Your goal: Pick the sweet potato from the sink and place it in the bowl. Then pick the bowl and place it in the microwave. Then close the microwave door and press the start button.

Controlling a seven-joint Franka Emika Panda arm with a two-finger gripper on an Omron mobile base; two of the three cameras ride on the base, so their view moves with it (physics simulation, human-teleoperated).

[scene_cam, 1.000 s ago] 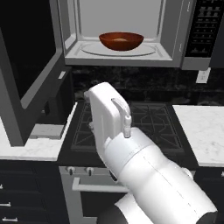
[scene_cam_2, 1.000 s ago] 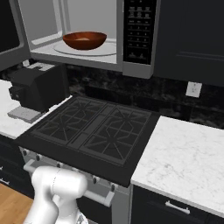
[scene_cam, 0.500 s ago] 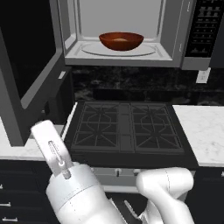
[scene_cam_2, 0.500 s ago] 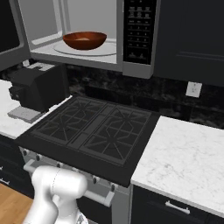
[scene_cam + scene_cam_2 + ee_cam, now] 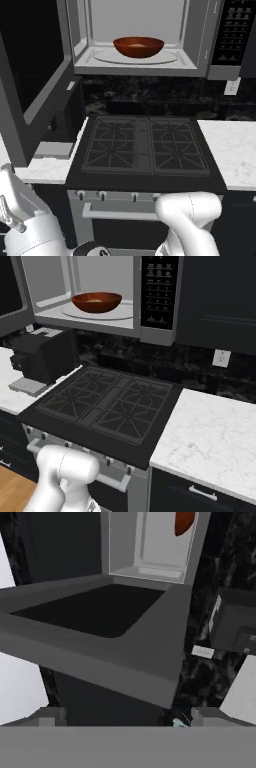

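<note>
The microwave [image 5: 200, 40] [image 5: 127, 326] stands open above the stove. The reddish-brown bowl [image 5: 138, 46] [image 5: 96, 301] rests on its turntable, and an edge of the bowl [image 5: 184, 522] shows at the top of the hand view. A pale tan patch lies inside the bowl; I cannot tell whether it is the sweet potato. The sink is out of view. The microwave door [image 5: 30, 85] [image 5: 150, 657] is swung out to the left. My gripper [image 5: 127, 717] is open, close to the door's grey frame and dark window, with nothing between its fingers.
A black gas cooktop [image 5: 145, 145] [image 5: 105, 406] lies below the microwave. A black appliance [image 5: 42, 356] sits on the counter to its left. White marble counter [image 5: 210, 441] runs to the right. The black button panel [image 5: 235, 30] [image 5: 157, 291] is on the microwave's right side.
The arm has swung from in front of the stove down to the lower left of the left base view. The bowl and the door have not moved.
</note>
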